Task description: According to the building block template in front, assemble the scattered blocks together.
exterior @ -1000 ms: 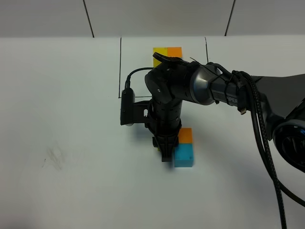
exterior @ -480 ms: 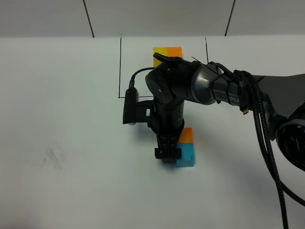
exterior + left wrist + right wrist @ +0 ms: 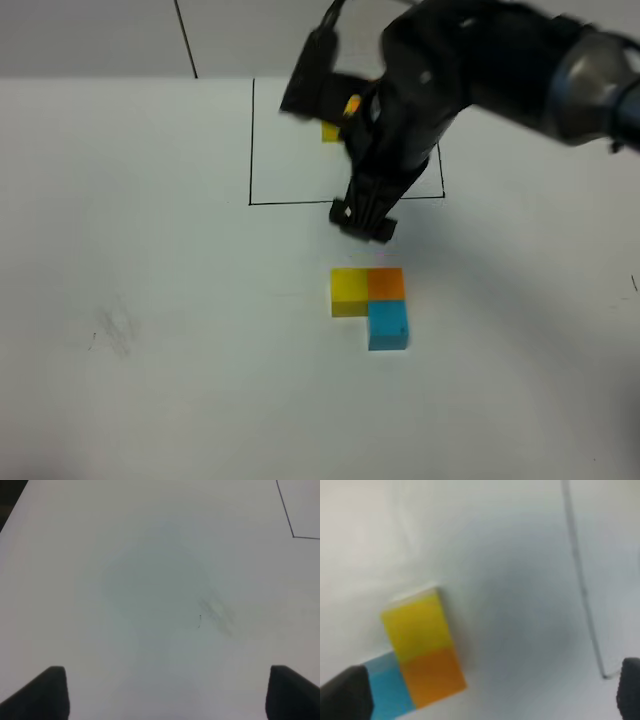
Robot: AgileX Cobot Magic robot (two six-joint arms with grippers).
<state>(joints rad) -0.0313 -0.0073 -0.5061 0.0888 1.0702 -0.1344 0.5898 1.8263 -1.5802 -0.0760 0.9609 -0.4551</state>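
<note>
Worktop is white and plain, with a thin black frame drawn on its far part. The right arm hangs over this frame and hides most of the template inside it; only a bit of the template's yellow cube shows beside the arm.

The right pincer is just over the near line of the frame, raised off the worktop. In the right wrist view its two tips sit at the opposite edges of the picture, so it is widely open, and nothing is between them. The left pincer is also widely open and empty, over bare worktop, well apart from the blocks.

The scattered blocks lie on the near side of the frame, close below the right pincer: the yellow block touches the orange block side by side, and the blue block touches the near face of the orange one. They make an L, and its long row runs parallel to the near line of the frame. I judge the assembling is finished, and the right arm is the nearer one if any correction is needed.
</note>
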